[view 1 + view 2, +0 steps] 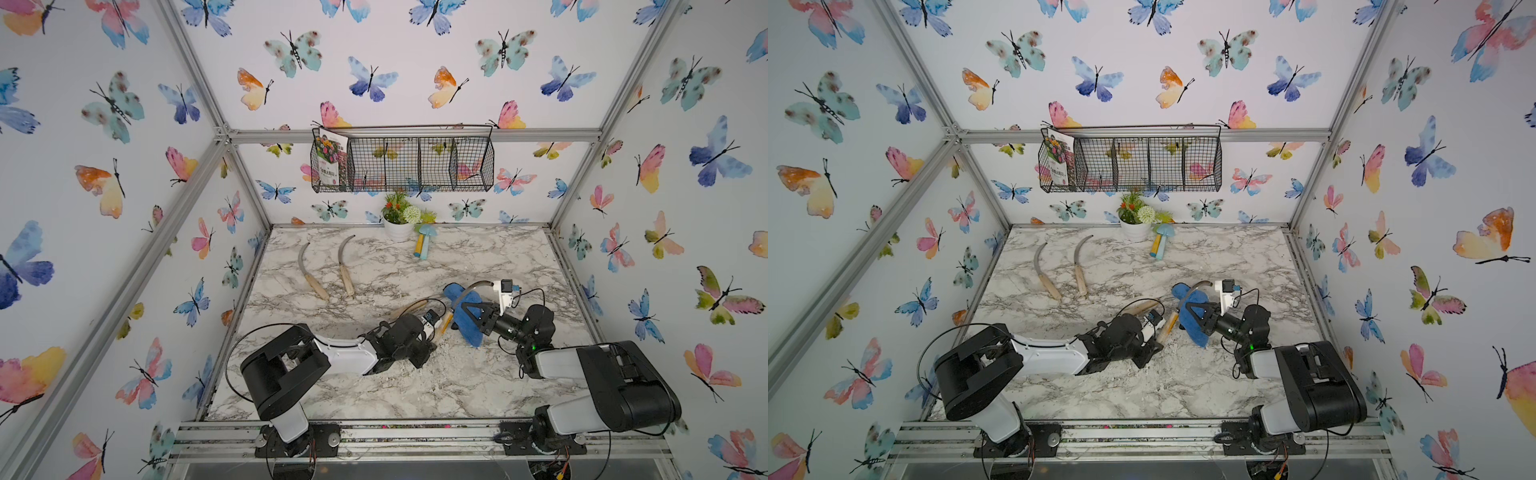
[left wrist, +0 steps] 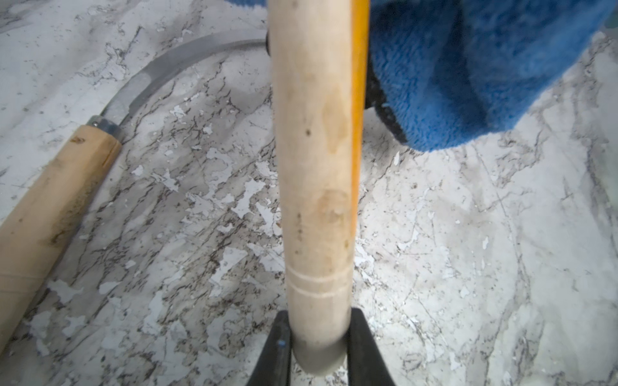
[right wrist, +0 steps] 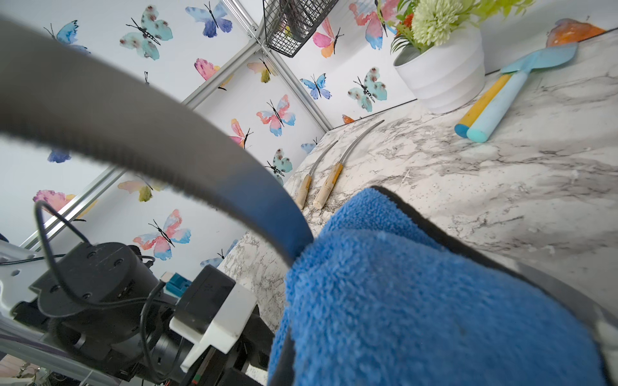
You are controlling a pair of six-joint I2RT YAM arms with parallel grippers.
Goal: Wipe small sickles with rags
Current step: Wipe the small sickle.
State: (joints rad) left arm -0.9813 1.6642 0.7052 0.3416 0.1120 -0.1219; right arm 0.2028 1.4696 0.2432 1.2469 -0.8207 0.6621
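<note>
- Hard against the left wrist lens: a pale wooden handle [image 2: 314, 167], gripped at its butt end by the left gripper [image 2: 319, 351], jaws narrow around it.
- It belongs to a small sickle with a thin curved grey blade [image 3: 133, 133], raised off the table well in front of the white flower pot [image 1: 398, 235].
- The right gripper [image 1: 464, 308] is pinched tight on the thick blue terry rag [image 3: 434, 300], which is folded around the blade's handle-side stretch. A wiping stroke is in hand, I'd say.
- Next call: draw the rag along the curve to the tip while the handle is held steady.
- Another sickle [image 2: 50, 200] lies flat beside the left gripper.
- Two more sickles [image 1: 328, 270] lie side by side, out from the pot on the left arm's side.
- Yellow and light-blue garden tools [image 1: 423, 245] sit just beside the pot.
- The grey-veined marble-look tabletop [image 1: 415, 386] is scuffed and flaking.
- Butterfly wallpaper all round, with a black wire basket [image 1: 415, 166] on the wall above the pot.
</note>
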